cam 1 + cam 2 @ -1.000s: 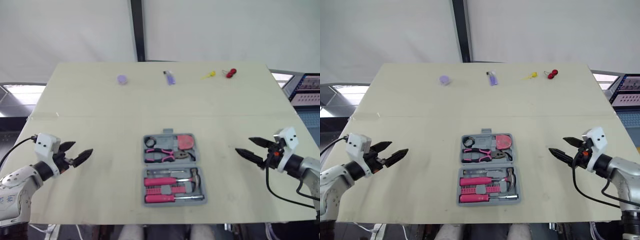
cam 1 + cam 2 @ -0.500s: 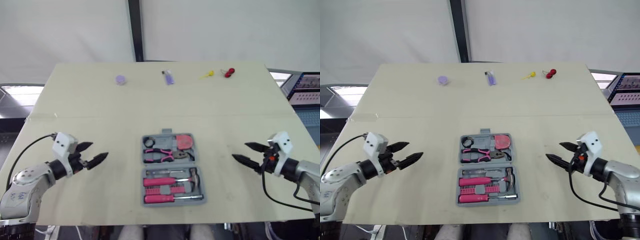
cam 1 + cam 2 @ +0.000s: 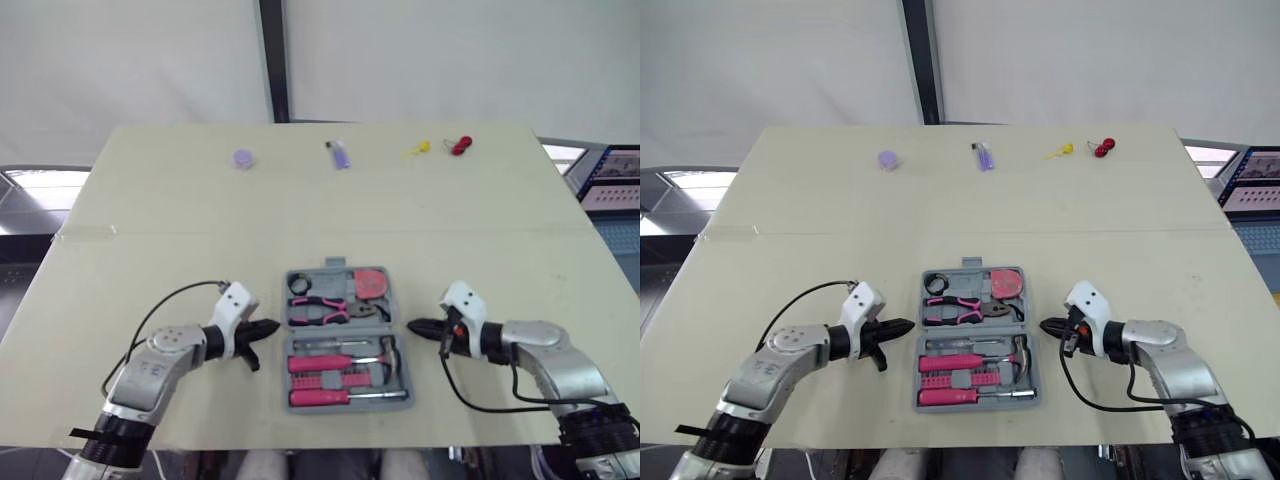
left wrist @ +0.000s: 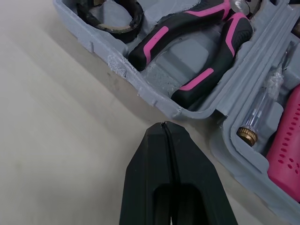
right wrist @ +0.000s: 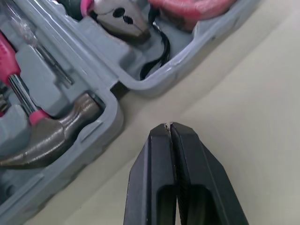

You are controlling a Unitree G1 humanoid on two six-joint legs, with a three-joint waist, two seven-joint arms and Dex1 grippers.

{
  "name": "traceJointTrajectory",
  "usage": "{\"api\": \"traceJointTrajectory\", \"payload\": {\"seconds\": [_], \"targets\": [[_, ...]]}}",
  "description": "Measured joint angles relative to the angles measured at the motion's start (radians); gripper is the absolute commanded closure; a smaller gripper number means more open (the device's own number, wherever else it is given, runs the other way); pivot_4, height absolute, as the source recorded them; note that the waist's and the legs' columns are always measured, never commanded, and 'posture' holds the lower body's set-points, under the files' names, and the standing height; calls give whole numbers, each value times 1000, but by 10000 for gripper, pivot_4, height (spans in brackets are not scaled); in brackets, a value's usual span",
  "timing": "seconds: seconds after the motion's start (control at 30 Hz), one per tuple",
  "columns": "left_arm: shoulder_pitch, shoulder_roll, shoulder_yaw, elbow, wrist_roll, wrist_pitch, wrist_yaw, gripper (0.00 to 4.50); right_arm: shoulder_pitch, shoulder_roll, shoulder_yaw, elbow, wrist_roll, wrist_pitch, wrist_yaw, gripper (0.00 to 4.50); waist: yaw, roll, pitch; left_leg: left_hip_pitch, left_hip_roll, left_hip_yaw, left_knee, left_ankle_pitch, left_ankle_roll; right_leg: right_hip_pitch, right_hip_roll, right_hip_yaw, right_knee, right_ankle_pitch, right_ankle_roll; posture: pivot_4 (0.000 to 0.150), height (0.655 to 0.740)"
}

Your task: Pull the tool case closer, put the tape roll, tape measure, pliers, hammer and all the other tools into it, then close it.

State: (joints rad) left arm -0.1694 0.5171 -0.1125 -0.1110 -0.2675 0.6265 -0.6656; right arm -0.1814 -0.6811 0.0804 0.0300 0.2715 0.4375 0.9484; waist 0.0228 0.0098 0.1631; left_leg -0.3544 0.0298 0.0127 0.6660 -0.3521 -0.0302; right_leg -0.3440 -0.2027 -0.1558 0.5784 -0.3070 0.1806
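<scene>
Tool case (image 3: 343,329), lying open and flat on the table (image 3: 150,230) near its front edge, between my two arms. Upper half: tape roll (image 3: 300,285), pliers (image 3: 320,308) and pink tape measure (image 3: 371,283). Lower half: hammer (image 3: 386,350) and pink-handled drivers (image 3: 320,397). I see the left gripper (image 3: 272,328) low over the table just beside the case's left wall, level with the hinge. Its two black fingers are pressed tip to tip and hold nothing. The right gripper (image 3: 413,326) mirrors it just beside the right wall, fingers likewise pressed together and empty. In each wrist view a strip of bare table shows between tip and wall. A purple disc (image 3: 243,158), a purple stick (image 3: 339,154), a yellow item (image 3: 418,150) and a red item (image 3: 460,146) lie well apart from the case, along the far edge.
</scene>
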Motion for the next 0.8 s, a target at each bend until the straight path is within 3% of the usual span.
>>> {"api": "traceJointTrajectory", "payload": {"seconds": [0.4,0.8], "targets": [[-18,-55,-25,3,0,58,10,45000,-12,64,6,-12,-15,45,-21,44305,0,0,0,0,0,0,0,0,0,0,0,0,0,0,0,1500,7400],[45,-22,-24,-95,-6,106,-11,45000,39,71,12,-102,-5,109,-23,44305,0,0,0,0,0,0,0,0,0,0,0,0,0,0,0,1500,7400]]}}
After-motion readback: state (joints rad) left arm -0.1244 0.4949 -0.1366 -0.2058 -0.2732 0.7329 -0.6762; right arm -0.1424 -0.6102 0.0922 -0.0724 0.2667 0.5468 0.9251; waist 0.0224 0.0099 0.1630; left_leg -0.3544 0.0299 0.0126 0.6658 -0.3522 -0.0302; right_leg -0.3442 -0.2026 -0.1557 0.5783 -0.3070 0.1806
